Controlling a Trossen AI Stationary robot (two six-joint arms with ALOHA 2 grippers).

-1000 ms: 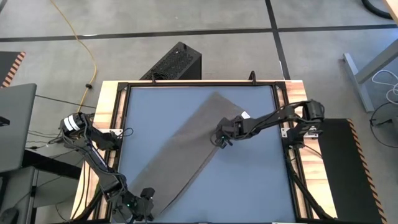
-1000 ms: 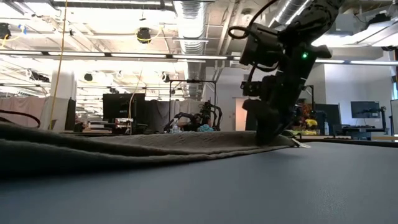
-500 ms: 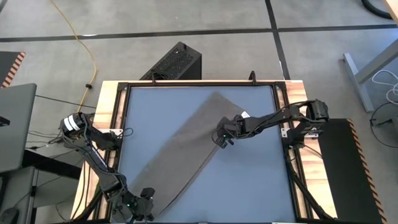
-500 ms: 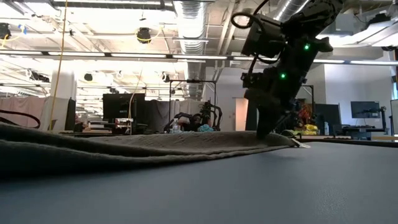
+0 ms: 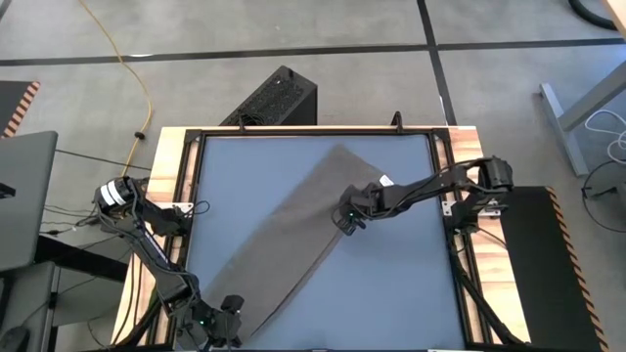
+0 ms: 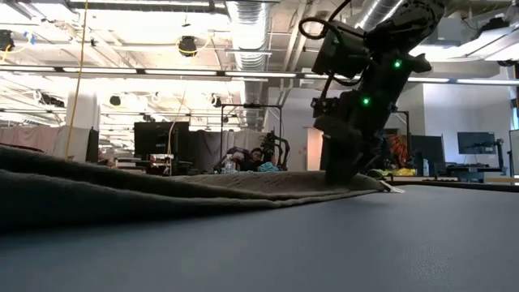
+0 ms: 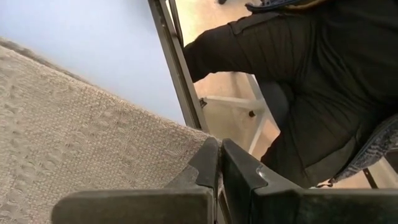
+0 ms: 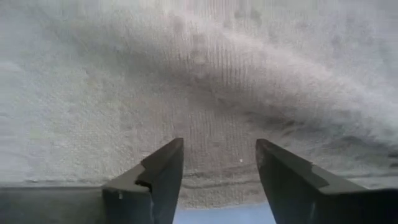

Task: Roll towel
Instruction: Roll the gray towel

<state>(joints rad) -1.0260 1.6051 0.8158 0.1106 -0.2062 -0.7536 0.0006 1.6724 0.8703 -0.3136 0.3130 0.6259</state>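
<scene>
Taupe knit towel (image 5: 298,225) lies diagonal across surface (image 5: 391,284), near left end raised. Soft, limp, light; likely drapes and slips when rolled.

Right tool (image 5: 344,219) over towel's edge near white tag (image 5: 385,181), fingers spread, holding nothing.

Left tool (image 7: 219,180) shut at opposite corner, seemingly pinching the cloth.

Best hold: short edge.

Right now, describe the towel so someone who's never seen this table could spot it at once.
Start at the blue-grey table framed in black. A long taupe towel stretches diagonally across it, from the far middle to its raised end at the near left corner. It is the only cloth there, with a small white tag on its far edge.
</scene>
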